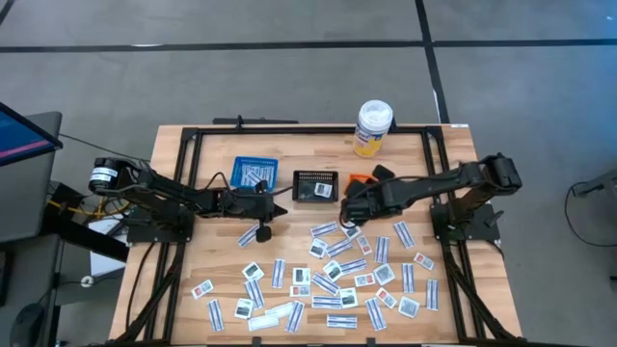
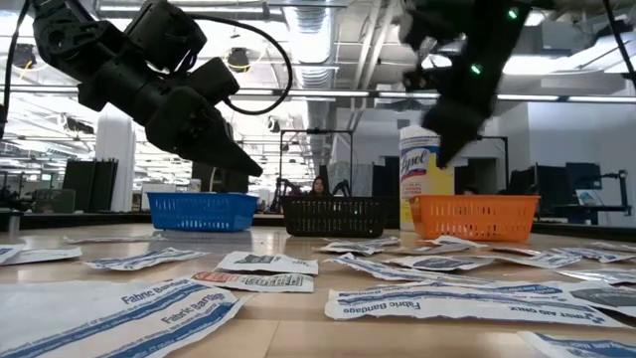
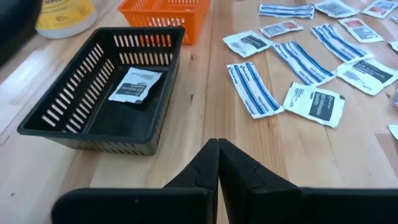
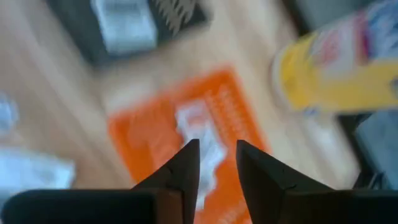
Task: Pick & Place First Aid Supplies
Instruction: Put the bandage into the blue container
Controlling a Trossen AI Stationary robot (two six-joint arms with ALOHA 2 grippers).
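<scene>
1. The orange basket (image 1: 359, 180) is mostly hidden under the right arm in the high view; the right wrist view shows it blurred, with a white packet (image 4: 202, 134) lying in it, print unreadable.
2. The right end effector (image 4: 216, 163) hangs over that basket, fingers parted and gripping nothing.
3. The right arm reaches in from the table's (image 1: 289, 249) right edge, stretched low toward the baskets.
4. The left end effector (image 3: 218, 163) is clenched and empty, hovering beside the black basket (image 3: 68, 118), which holds one square packet (image 3: 135, 85).
5. The remaining packets (image 1: 333, 275) lie scattered over the near half of the table.
</scene>
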